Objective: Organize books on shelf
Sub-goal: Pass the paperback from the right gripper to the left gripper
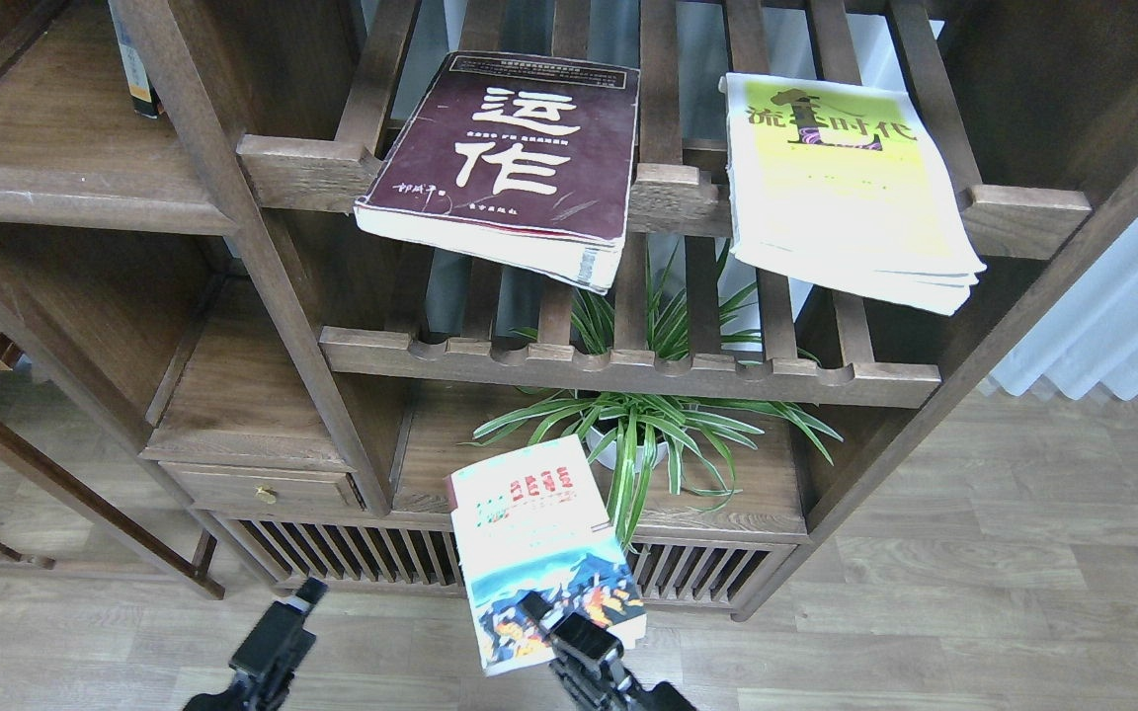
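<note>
A thick maroon book (500,148) with big white characters lies tilted on the upper slatted rack, its near edge overhanging. To its right, on the same rack, a large yellow-green book (841,178) also overhangs. The smaller book (539,548) with a colourful crowd picture hangs low in front of the cabinet, with my right gripper (541,610) shut on its bottom edge. My left gripper (290,614) is at the bottom left, away from all three books; its fingers cannot be told apart. The solid plank shelf (65,183) is at the upper left.
A spider plant in a white pot (638,434) stands on the low ledge behind the held book. A lower slatted rack (628,370) crosses the middle. A thin book (129,59) stands upright on the plank shelf. The drawer cabinet (263,489) sits at the lower left.
</note>
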### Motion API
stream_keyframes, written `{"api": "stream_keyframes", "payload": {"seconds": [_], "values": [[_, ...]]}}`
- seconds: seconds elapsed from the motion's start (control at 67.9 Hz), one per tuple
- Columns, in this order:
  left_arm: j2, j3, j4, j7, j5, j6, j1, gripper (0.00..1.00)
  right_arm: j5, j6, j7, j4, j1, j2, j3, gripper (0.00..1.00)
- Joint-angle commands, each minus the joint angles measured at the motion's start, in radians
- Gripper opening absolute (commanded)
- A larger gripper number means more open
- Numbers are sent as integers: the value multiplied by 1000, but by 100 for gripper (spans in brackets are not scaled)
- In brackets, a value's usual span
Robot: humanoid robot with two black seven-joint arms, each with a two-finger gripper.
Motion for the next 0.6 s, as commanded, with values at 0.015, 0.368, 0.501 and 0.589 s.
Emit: {"api": "stream_keyframes", "payload": {"seconds": [0.015, 0.368, 0.501, 0.589], "values": [[-6, 7, -16, -3, -28, 0, 3, 100, -2, 0, -7, -2, -10, 0, 0, 5], [-65, 42, -26, 0, -23, 0, -7, 96, -4, 0, -82, -7, -30, 0, -43, 5], [-73, 76, -10, 0, -23, 0, -7, 79, -4, 0, -85, -5, -32, 0, -49, 5], [-76, 79, -10, 0, -25, 0, -8, 71, -7, 0, -92, -5, -32, 0, -54, 5]]}}
